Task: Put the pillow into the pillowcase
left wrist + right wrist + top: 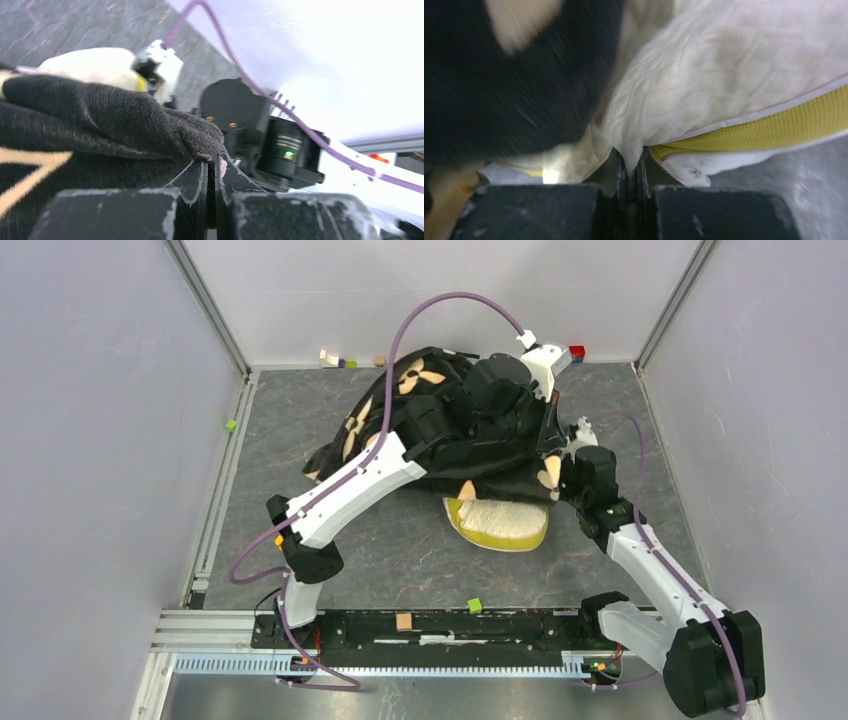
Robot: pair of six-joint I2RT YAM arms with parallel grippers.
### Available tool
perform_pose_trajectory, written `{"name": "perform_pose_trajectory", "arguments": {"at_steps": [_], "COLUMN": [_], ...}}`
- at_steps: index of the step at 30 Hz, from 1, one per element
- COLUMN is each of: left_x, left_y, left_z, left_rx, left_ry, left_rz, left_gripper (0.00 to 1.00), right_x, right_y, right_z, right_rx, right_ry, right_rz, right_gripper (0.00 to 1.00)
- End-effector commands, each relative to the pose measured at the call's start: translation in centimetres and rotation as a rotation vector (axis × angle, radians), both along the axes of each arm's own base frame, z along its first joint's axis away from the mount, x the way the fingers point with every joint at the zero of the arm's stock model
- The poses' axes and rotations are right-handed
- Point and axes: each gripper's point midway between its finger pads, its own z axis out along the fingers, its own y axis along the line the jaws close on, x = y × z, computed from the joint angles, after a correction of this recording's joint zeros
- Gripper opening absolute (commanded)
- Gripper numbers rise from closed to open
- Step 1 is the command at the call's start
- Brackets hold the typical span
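The black plush pillowcase (420,420) with tan flower prints lies heaped mid-table, covering most of the cream pillow (500,523), whose yellow-banded end sticks out at the near side. My left gripper (545,445) is shut on the pillowcase's edge; the left wrist view shows its jaws (216,165) pinching black plush (100,125). My right gripper (568,472) is shut on the pillow; the right wrist view shows the jaws (630,162) pinching white pillow cloth (724,75) beside the yellow band (774,125), with black pillowcase (499,90) at left.
Small coloured blocks lie along the back wall (335,360), at the left edge (230,425) and near the front rail (475,605). White enclosure walls stand on three sides. The right arm's wrist (280,145) is close beside the left gripper.
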Motion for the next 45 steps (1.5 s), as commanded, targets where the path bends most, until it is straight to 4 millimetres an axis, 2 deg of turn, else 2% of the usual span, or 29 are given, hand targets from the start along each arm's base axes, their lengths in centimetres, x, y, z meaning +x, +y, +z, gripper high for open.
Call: {"name": "perform_pose_trajectory", "arguments": {"at_steps": [1, 3, 7, 10, 11, 15, 16, 18, 21, 24, 26, 28, 29, 30, 31, 32, 34, 35, 36, 37, 38, 39, 41, 44, 45], "left_x": [-4.7, -4.3, -2.9, -2.7, -2.9, -3.4, -3.7, -4.1, -5.1, -4.4, -3.2, -1.7, -0.5, 0.4, 1.6, 2.5, 4.5, 5.2, 6.0, 6.9, 7.0, 7.7, 7.6, 7.6, 7.4], "left_y": [-2.8, -2.7, -0.6, 1.0, 1.4, 2.2, 2.1, 1.5, 0.6, 0.4, 0.2, 0.1, 0.1, 0.7, 0.9, 2.1, 4.4, 6.3, 8.3, 10.3, 12.6, 14.7, 19.8, 27.1, 29.1], "left_z": [4.3, 5.7, 10.1, 13.2, 14.2, 16.6, 17.0, 18.1, 21.1, 22.5, 21.7, 19.6, 17.9, 17.0, 15.2, 14.6, 11.2, 10.5, 8.4, 7.2, 6.0, 3.5, 1.4, -3.2, -4.6], "left_rx": [-0.135, -0.165, -0.242, -0.308, -0.33, -0.406, -0.433, -0.5, -0.635, -0.713, -0.698, -0.651, -0.613, -0.603, -0.582, -0.589, -0.562, -0.568, -0.554, -0.561, -0.566, -0.541, -0.529, -0.47, -0.445], "left_ry": [0.001, -0.035, -0.142, -0.189, -0.201, -0.195, -0.175, -0.139, -0.11, -0.1, -0.082, -0.028, 0.006, 0.04, 0.088, 0.121, 0.18, 0.19, 0.212, 0.228, 0.24, 0.258, 0.252, 0.244, 0.242], "left_rz": [-0.215, -0.206, -0.151, -0.142, -0.146, -0.165, -0.183, -0.219, -0.295, -0.292, -0.245, -0.189, -0.14, -0.103, -0.063, -0.022, 0.084, 0.144, 0.207, 0.269, 0.328, 0.407, 0.538, 0.772, 0.841], "left_gripper": [0.03, 0.03, 0.03, 0.03, 0.02, 0.03, 0.03, 0.03, 0.03, 0.03, 0.03, 0.02, 0.03, 0.02, 0.02, 0.02, 0.02, 0.02, 0.02, 0.02, 0.02, 0.02, 0.02, 0.02, 0.02], "right_x": [3.2, 3.8, 4.7, 5.0, 4.7, 2.6, 1.6, 0.2, -1.6, -3.0, -3.4, -2.2, -1.1, -0.6, -0.2, 0.0, 0.0, -0.3, -0.7, -1.5, -1.9, -2.9, -4.7, -7.5, -8.3], "right_y": [4.1, 4.1, 3.1, 1.5, 0.8, -1.8, -2.7, -3.7, -4.6, -4.1, -2.9, -1.2, -0.1, 0.9, 2.1, 3.4, 6.6, 8.1, 10.4, 12.7, 14.8, 17.2, 21.7, 27.7, 29.2], "right_z": [10.8, 12.5, 19.2, 26.5, 29.7, 39.9, 43.0, 47.3, 52.3, 54.6, 54.6, 52.5, 50.5, 48.9, 46.6, 44.8, 41.0, 39.6, 37.8, 36.5, 34.9, 33.6, 31.1, 28.8, 28.6], "right_rx": [0.116, 0.128, 0.121, 0.084, 0.078, 0.039, 0.031, 0.007, -0.017, -0.012, -0.008, -0.003, 0.005, 0.02, 0.035, 0.05, 0.048, 0.044, 0.047, 0.054, 0.046, 0.039, 0.026, 0.062, 0.073], "right_ry": [-0.256, -0.283, -0.412, -0.524, -0.581, -0.756, -0.814, -0.889, -0.994, -1.091, -1.122, -1.066, -1.02, -0.991, -0.949, -0.925, -0.852, -0.825, -0.79, -0.769, -0.74, -0.721, -0.681, -0.65, -0.641], "right_rz": [0.08, 0.069, 0.012, -0.045, -0.07, -0.154, -0.183, -0.209, -0.225, -0.182, -0.108, -0.028, 0.024, 0.065, 0.096, 0.119, 0.174, 0.201, 0.249, 0.302, 0.339, 0.388, 0.481, 0.629, 0.669], "right_gripper": [0.0, 0.0, 0.0, 0.0, 0.0, 0.0, 0.0, 0.0, 0.0, 0.0, 0.0, 0.0, 0.0, 0.0, 0.01, 0.0, 0.0, 0.01, 0.01, 0.0, 0.0, 0.0, 0.0, 0.0, 0.0]}}
